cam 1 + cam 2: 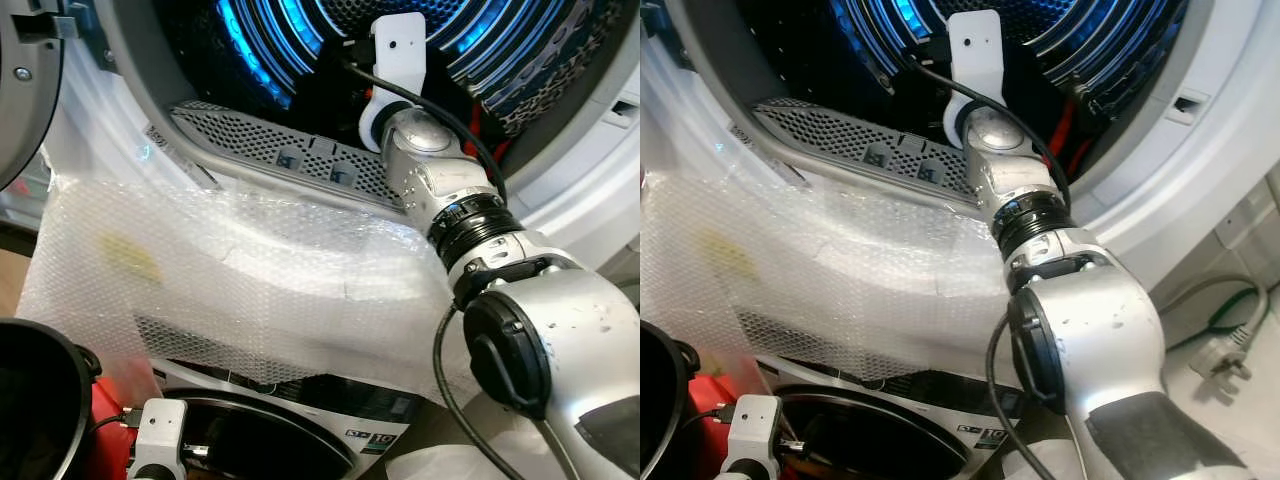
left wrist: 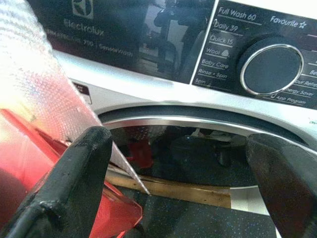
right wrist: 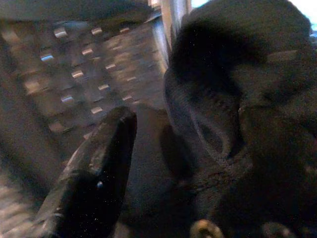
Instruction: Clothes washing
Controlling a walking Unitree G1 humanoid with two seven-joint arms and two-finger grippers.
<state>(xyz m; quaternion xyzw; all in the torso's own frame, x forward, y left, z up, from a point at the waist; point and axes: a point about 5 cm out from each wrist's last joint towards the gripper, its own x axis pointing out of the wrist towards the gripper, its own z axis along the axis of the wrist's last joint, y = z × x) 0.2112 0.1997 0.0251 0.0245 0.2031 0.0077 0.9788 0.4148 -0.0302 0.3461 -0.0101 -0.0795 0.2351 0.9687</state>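
Right arm (image 1: 450, 205): it reaches far into the upper drum (image 1: 300, 40), lit blue inside.
Right gripper (image 3: 163, 163): one black finger (image 3: 94, 178) lies beside a dark garment (image 3: 237, 114); I cannot tell if it grips the cloth.
Left gripper (image 2: 178, 173): low at near left, fingers spread wide, holding nothing, before the lower washer door (image 2: 198, 148).
Bubble wrap (image 1: 250, 290): it hangs over the front below the drum opening.
Red object (image 2: 29, 168): beside the left finger.
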